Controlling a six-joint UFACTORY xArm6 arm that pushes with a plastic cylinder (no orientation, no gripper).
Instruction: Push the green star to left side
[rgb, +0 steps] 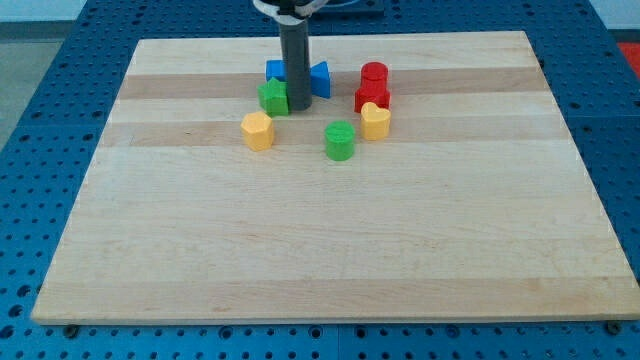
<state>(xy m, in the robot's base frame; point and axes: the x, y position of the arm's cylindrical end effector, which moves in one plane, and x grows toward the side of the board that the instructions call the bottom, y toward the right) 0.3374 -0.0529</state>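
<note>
The green star (272, 97) sits on the wooden board (330, 240) near the view's top centre. My tip (298, 107) is touching the star's right side. A blue block (279, 70) stands just above the star, partly hidden by the rod. Another blue block (320, 79) shows to the right of the rod.
A yellow hexagonal block (257, 131) lies below and left of the star. A green cylinder (340, 141) lies below and right. A yellow heart block (375, 120), a red block (372, 97) and a red cylinder (374, 73) stand further to the right.
</note>
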